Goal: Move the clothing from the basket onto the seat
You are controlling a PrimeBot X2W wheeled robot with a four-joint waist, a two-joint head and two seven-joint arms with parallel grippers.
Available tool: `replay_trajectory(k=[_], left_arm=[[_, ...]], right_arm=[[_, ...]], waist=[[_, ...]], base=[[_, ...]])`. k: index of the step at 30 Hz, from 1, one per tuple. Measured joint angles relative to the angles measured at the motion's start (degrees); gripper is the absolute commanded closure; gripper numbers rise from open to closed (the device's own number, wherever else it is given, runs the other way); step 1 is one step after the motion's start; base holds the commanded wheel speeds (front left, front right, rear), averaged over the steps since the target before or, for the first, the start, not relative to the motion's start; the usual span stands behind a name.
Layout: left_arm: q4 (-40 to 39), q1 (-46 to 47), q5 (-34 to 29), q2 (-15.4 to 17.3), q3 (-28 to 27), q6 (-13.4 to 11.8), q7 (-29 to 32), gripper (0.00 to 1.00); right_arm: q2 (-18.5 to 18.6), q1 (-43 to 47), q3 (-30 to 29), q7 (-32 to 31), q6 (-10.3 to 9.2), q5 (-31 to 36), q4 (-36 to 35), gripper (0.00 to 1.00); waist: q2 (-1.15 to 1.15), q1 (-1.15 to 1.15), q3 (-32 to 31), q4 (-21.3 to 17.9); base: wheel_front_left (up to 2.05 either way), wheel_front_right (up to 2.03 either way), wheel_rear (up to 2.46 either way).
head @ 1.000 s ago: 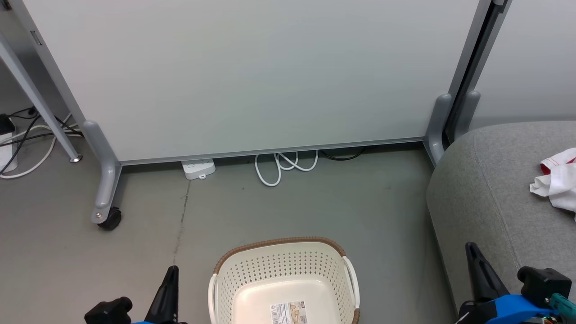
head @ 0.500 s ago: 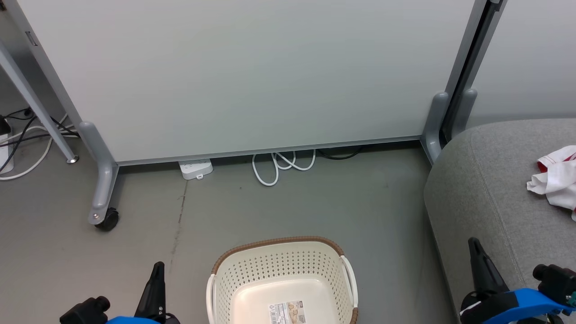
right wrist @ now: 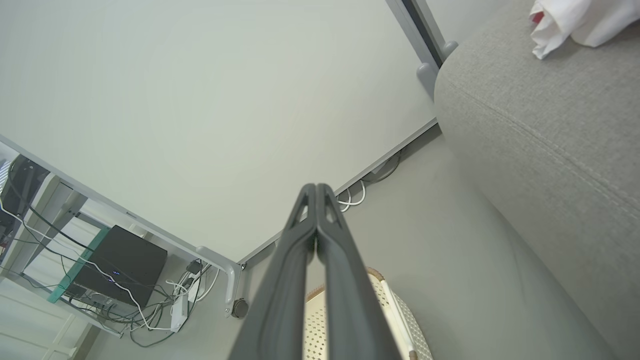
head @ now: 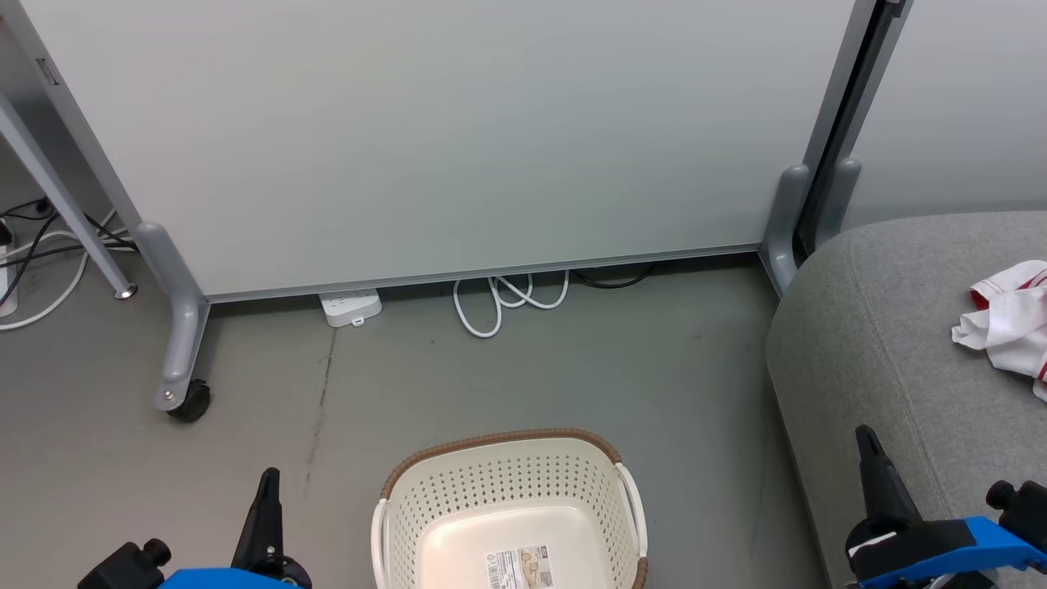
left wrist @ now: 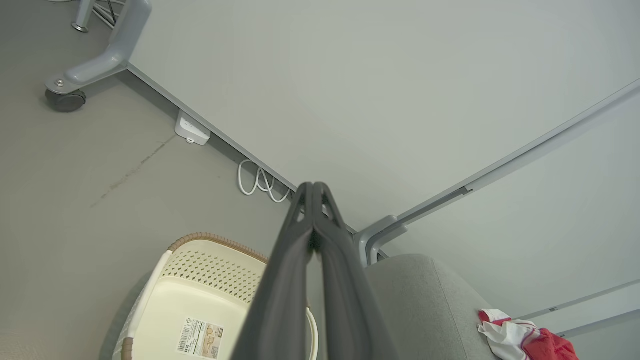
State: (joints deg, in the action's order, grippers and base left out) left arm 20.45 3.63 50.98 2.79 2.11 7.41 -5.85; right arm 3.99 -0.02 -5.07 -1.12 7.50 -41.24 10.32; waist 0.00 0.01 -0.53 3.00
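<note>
Head view: we are looking down at the basket (head: pixel 507 483) standing on the floor (head: pixel 572 376) in front of us. We are finding it bare inside, its label (head: pixel 517 568) showing on the bottom. Its near end is running off the frame, so we are not vouching for that part.

The clothing (head: pixel 1008 315) is lying in a crumpled heap on the seat (head: pixel 883 352), well to the right of the basket and well in from the seat edge that faces it. The left hand (left wrist: pixel 314 192) is hanging to the left of the basket, apart from it, fingers clenched together on nothing. The right hand (right wrist: pixel 316 192) is hovering close by the seat's near side, likewise clenched and carrying nothing.

We are judging the job to be as good as done, so the dangers are lying in whatever we do from here:

- **Snagging the heap:** if the right hand is swinging across the seat, a finger could catch a loose fold and drag the heap toward the edge or off it.
- **Knocking the basket:** the basket is light, so a turn at the waist or a low sweep of the left hand could knock it aside or tip it.
- **A missed garment:** one could be sitting in the basket's hidden near end, and we would be calling the task finished too soon.
- **Running over the cable:** rolling forward could take a wheel over the cable (head: pixel 499 298) looped under the panel (head: pixel 458 139).
</note>
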Motion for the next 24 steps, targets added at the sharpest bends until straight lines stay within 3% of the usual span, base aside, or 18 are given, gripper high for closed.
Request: replay_trajectory(k=[24], left_arm=[[-2.2,0.7,14.7,0.1,-2.8,0.0,4.2,1.00]], right_arm=[[-0.4,-2.3,-0.5,-1.9,0.00,-18.0,1.3,1.00]], waist=[[0.00,0.00,0.2,-0.8]], base=[[0.00,0.00,0.00]])
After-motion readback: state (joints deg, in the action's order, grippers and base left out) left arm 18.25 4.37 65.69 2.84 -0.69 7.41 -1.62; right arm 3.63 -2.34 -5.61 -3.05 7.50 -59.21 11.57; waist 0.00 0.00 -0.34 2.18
